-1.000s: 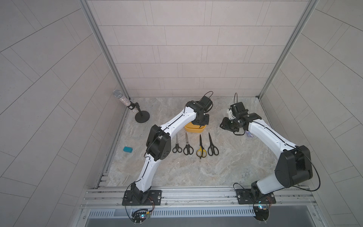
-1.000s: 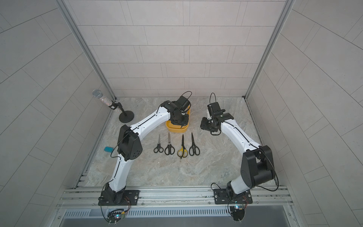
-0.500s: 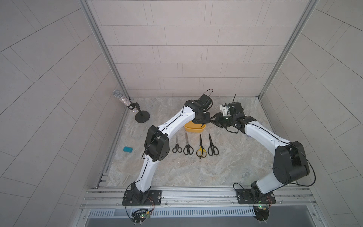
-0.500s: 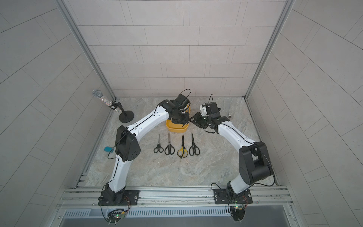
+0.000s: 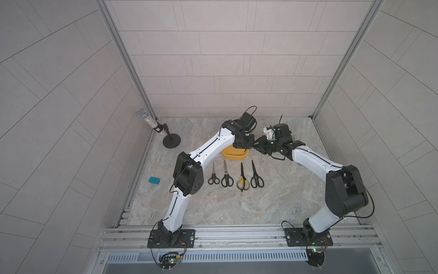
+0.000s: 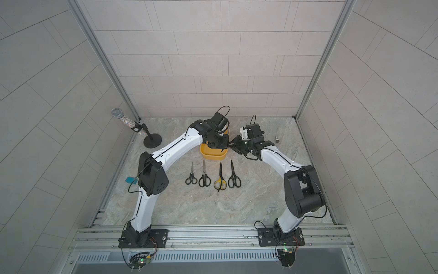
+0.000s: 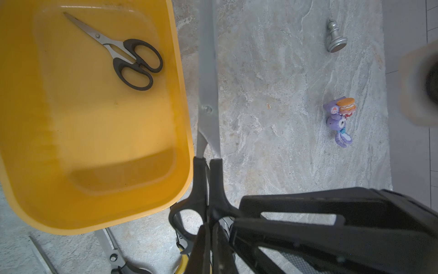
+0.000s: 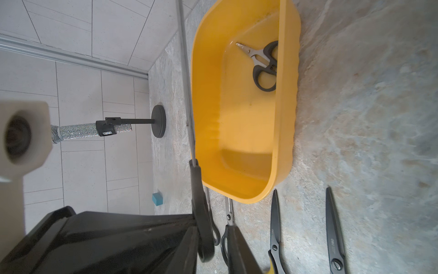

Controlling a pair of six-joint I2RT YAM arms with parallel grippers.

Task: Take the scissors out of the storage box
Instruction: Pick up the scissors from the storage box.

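Left claw [image 7: 209, 233] is clamped tight on the handle of the large scissors [image 7: 207, 83], holding them out of the storage box [image 7: 182, 95], just beside its rim. The box sits mid-tabletop [image 5: 213, 208], toward the far edge. Right claw [image 5: 256, 147] is right at that same handle, but gripping or not, I can't tell. For a clean handover, the right should bite firmly before the left lets go. One small pair [image 7: 132, 61] waits inside the box, and four pairs [image 5: 242, 178] lie in a row nearer the near edge.

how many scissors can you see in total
6 scissors: four in a row on the table, one in the storage box, one held by the left gripper.
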